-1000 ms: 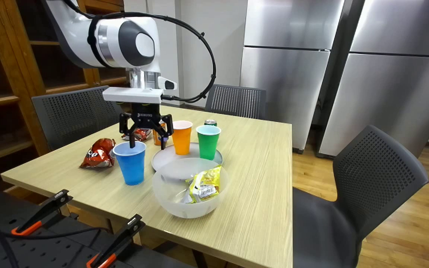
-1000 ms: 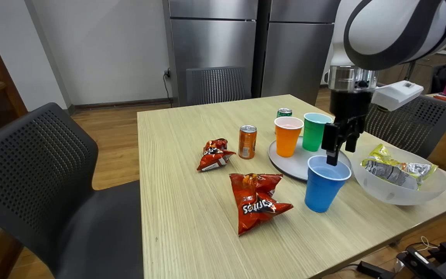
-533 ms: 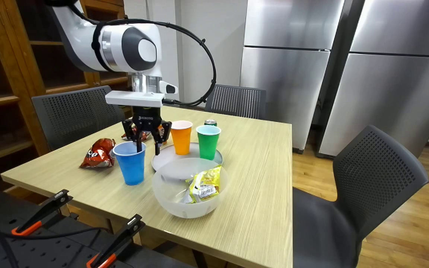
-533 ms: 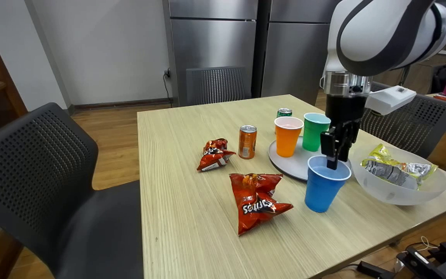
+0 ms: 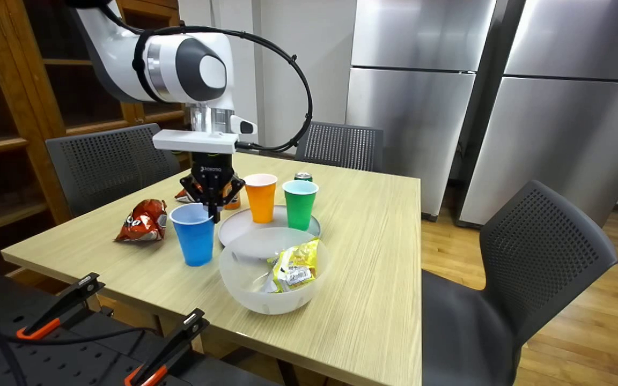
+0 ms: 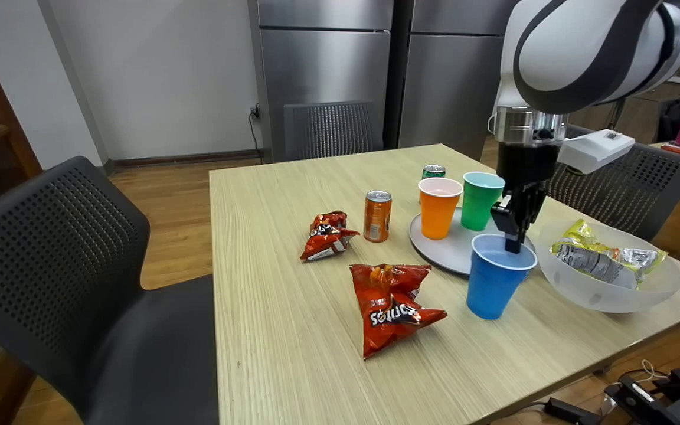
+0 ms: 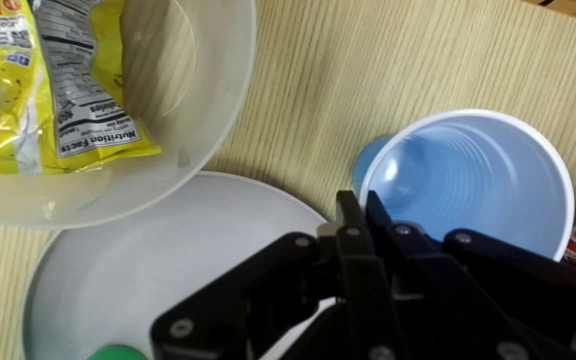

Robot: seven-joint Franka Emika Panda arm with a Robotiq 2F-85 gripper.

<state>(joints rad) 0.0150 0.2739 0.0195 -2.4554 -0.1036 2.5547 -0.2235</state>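
A blue cup (image 5: 195, 244) stands on the table, seen in both exterior views. My gripper (image 7: 363, 202) is shut on the cup's rim, one finger inside and the other outside, with the white edge pinched between them in the wrist view. The blue cup (image 7: 493, 170) looks slightly tilted. Close beside the gripper lies a grey plate (image 6: 449, 257) bearing an orange cup (image 6: 437, 209) and a green cup (image 6: 479, 203). A frosted bowl (image 7: 218, 100) with yellow snack bags (image 7: 8, 115) in it stands near the blue cup.
Two red chip bags (image 6: 390, 310) (image 6: 327, 236) and an orange can (image 6: 378, 217) lie or stand on the table (image 6: 293, 366). A green can (image 6: 433, 171) stands behind the orange cup. Dark chairs (image 5: 534, 268) surround the table. Black clamps (image 5: 167, 348) sit at the robot's base.
The arm has come slightly lower. The gripper has gone from wide open to shut on the blue cup's rim, and the cup has shifted slightly toward the plate.
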